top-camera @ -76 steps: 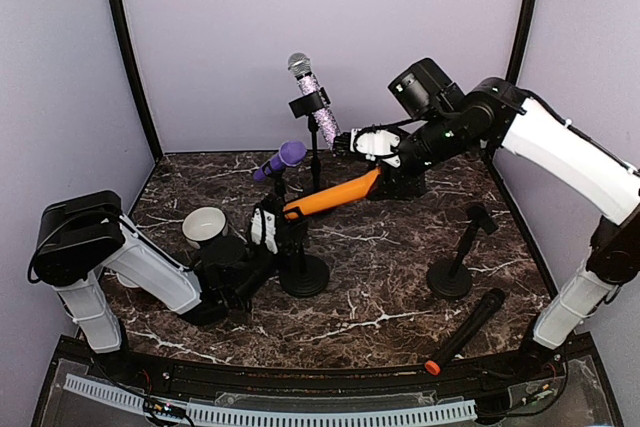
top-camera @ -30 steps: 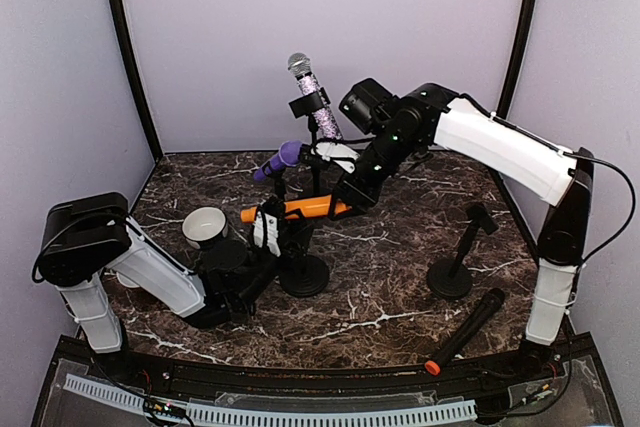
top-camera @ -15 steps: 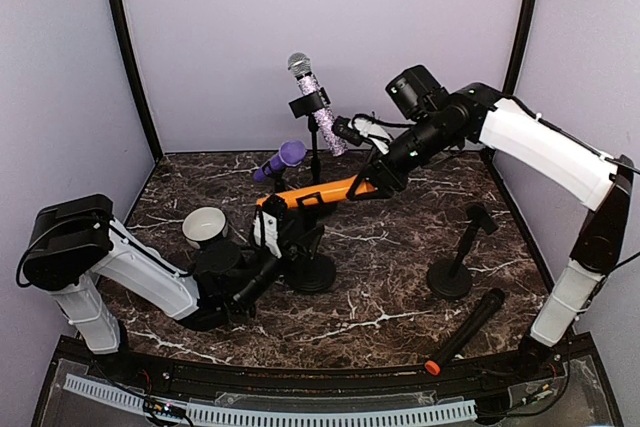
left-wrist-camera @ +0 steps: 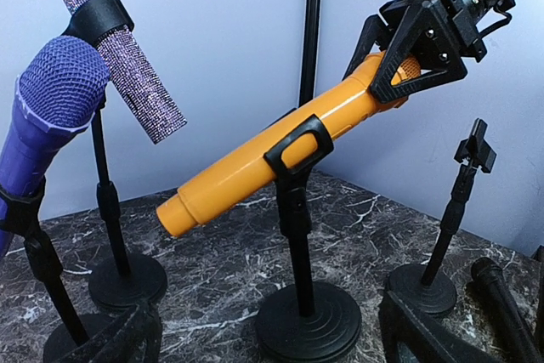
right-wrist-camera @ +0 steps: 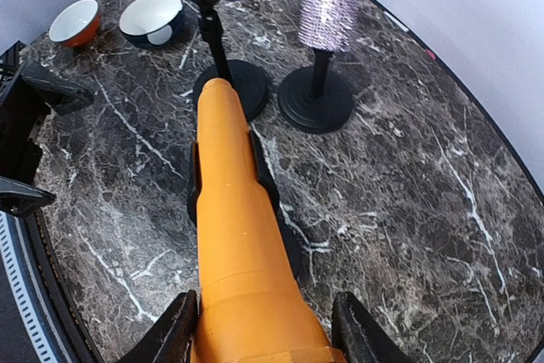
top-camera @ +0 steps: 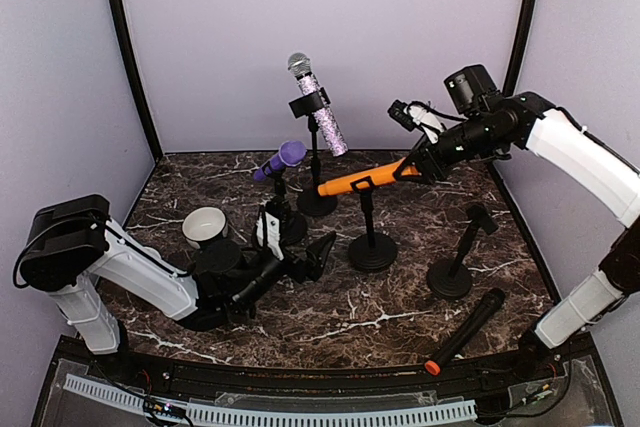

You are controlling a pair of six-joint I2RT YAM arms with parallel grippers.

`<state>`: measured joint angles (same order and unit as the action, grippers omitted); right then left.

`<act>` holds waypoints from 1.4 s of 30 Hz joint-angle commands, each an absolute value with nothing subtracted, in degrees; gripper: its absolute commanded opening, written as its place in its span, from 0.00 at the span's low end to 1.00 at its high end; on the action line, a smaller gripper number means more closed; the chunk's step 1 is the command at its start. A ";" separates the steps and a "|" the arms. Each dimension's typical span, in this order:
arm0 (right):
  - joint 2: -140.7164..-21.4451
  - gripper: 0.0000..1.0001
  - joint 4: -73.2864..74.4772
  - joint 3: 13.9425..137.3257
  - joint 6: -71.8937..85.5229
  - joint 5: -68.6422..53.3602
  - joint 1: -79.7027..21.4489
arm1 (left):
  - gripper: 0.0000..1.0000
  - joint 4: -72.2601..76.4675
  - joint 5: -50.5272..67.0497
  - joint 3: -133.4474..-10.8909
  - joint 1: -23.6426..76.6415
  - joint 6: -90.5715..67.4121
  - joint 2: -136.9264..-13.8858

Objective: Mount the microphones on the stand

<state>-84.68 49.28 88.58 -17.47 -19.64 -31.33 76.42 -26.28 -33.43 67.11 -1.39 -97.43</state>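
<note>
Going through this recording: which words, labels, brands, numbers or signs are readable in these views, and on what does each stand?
None can be read in any view.
No print shows on the orange microphone, purple microphone, lilac microphone, black microphone, stands or bowls.

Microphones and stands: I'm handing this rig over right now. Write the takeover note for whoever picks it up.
Left gripper: open, holding nothing, low over the table left of centre.
Right gripper: fingers shut on the upper end of the orange microphone.
Done: purple microphone and lilac microphone each sit in a stand clip at the back. The orange one runs tilted through the clip of the middle stand.
Left to do: release the orange one, then clip the black microphone, lying on the table at near right, into the empty stand beside it.
</note>
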 commanded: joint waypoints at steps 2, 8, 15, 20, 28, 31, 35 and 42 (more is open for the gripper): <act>-81.48 0.00 41.22 87.66 -18.44 -19.60 -25.69 | 0.91 75.51 -26.47 -33.36 67.48 -2.24 -94.85; -83.41 0.00 36.36 87.25 -16.42 -18.09 -17.86 | 0.90 74.58 -27.02 -32.32 67.67 -3.34 -93.46; -88.58 0.00 23.25 88.07 -10.64 -18.26 -15.56 | 0.89 75.31 -26.47 -32.26 68.19 -3.78 -93.87; -95.12 0.00 18.62 90.89 -6.76 -18.86 -15.27 | 0.89 73.42 -26.55 -32.65 68.45 -4.53 -93.08; -97.40 0.25 19.62 91.53 -4.82 -20.11 -14.76 | 0.89 70.20 -27.63 -31.60 68.90 -5.44 -91.25; -96.39 0.48 21.75 92.37 -4.73 -20.15 -14.66 | 0.90 69.92 -27.43 -31.98 68.90 -5.09 -91.46; -94.48 0.63 25.50 95.02 -3.82 -21.62 -14.38 | 0.94 69.23 -26.03 -33.57 68.91 -3.87 -92.58; -88.57 0.78 33.67 95.93 -5.69 -23.00 -13.99 | 0.99 67.37 -22.19 -36.53 68.98 -2.31 -94.07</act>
<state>-93.89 29.02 93.89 -4.29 -21.12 -14.50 68.82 -25.19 -34.11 68.71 -3.73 -93.76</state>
